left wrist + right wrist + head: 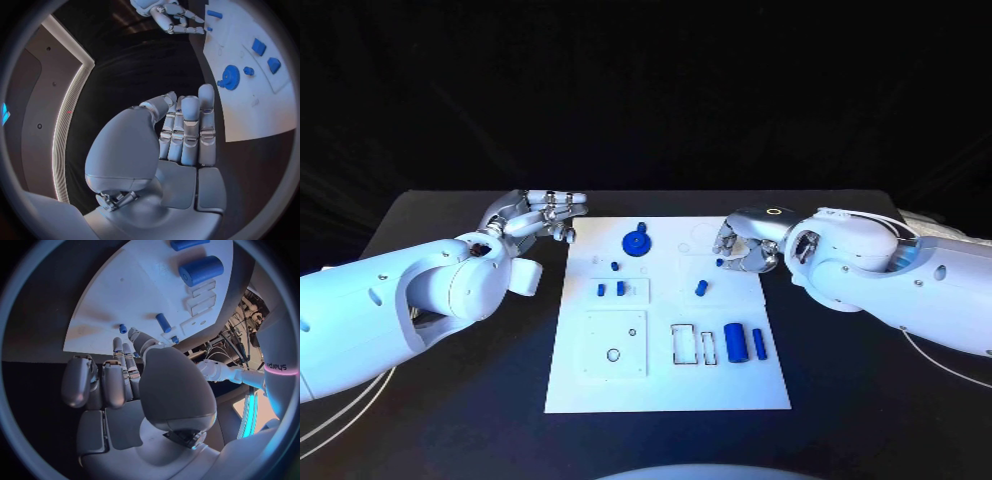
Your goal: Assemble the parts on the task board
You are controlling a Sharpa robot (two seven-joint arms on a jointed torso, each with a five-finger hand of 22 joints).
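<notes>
The white task board lies in the middle of the table. A blue gear sits near its far edge and also appears in the left wrist view. Two small blue blocks stand in a raised plate, and a short blue peg is at mid-board. Two blue cylinders lie at the right, the thick one close in the right wrist view. My left hand hovers over the table beside the board's far left corner, fingers straight, holding nothing. My right hand hangs over the far right edge, fingers bent down, with nothing visibly held.
A square plate with holes and rectangular slots take up the board's near half. Black table surrounds the board on all sides. Both forearms reach in from the sides at mid-table.
</notes>
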